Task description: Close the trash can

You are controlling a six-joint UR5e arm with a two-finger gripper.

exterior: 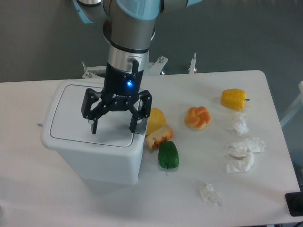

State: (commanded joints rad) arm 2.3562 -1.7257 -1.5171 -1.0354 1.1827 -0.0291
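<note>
Your hand (113,130) (fingers spread, empty) hangs directly over the trash can (92,142); its flat lid (75,116) lies straight beneath.

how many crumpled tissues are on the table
4: one below the yellow pepper, two more stacked below it on the right side, one near the front edge. Others could be hidden behind the trash can.
</note>
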